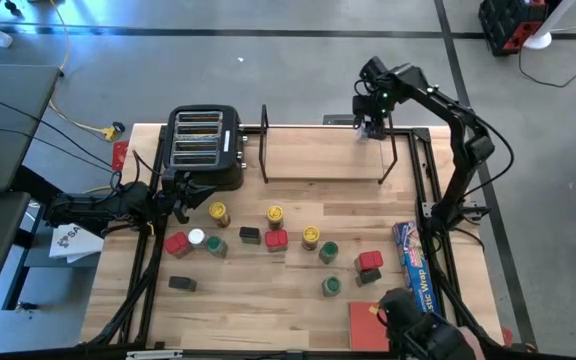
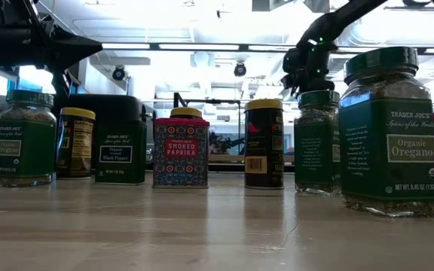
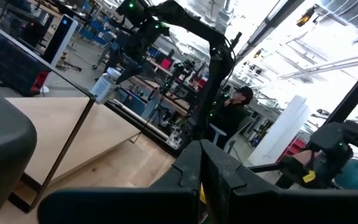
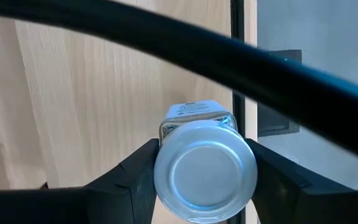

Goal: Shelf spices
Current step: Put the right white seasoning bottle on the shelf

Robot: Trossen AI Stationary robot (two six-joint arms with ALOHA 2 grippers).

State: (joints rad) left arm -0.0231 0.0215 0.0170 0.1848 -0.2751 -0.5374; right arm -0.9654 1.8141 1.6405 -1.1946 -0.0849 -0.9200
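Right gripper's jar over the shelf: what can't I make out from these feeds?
- Jar label: right wrist view shows mostly its white lid; the print is too small.
- Gap between jar and shelf: high view looks straight down, so height is unreadable.
- Right gripper in the low view: backlit silhouette, jar hidden.
- Left gripper: shut beside the toaster.

The room is bright. In the low view, long ceiling lights glow white across the top of the frame, so the spice jars [image 2: 389, 135] look dark against them, and the desk [image 2: 202, 226] shines a little. The near jar at the right looks big and bent. In the left wrist view, the lower part is dark and blurry. The white lid [image 4: 205, 172] has a soft blue shine.
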